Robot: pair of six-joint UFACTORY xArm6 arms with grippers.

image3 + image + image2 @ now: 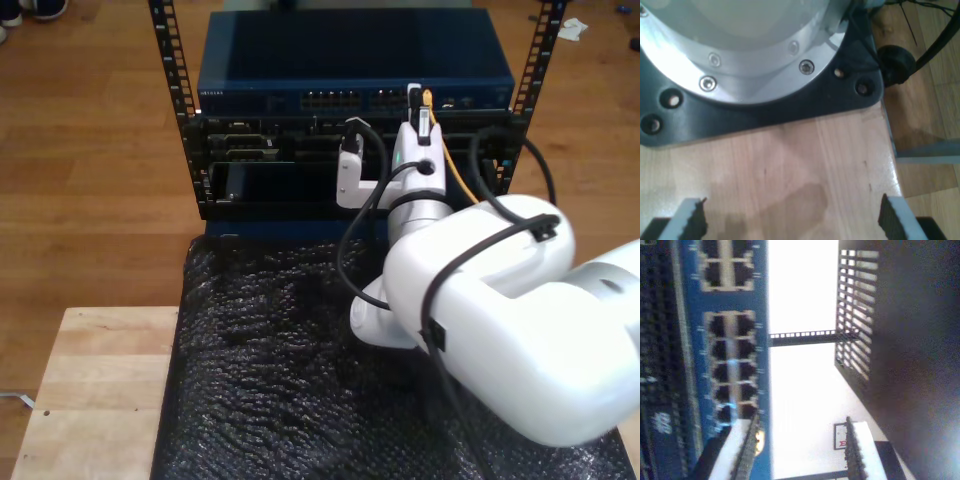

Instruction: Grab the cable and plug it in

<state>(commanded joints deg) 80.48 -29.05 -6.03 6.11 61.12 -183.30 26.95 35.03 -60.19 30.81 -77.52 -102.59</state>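
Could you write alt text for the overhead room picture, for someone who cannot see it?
A white robot arm reaches its gripper up to the blue network switch in a rack, an orange-yellow cable trailing from it. Black bubble wrap covers the surface below.

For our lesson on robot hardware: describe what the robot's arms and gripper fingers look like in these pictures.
The arm in the exterior view has bulky, rounded glossy white housings, with black hoses looped along it. My first gripper has flat white fingers faced with black ribbed pads. My second gripper has matching white fingers with black toothed inner faces.
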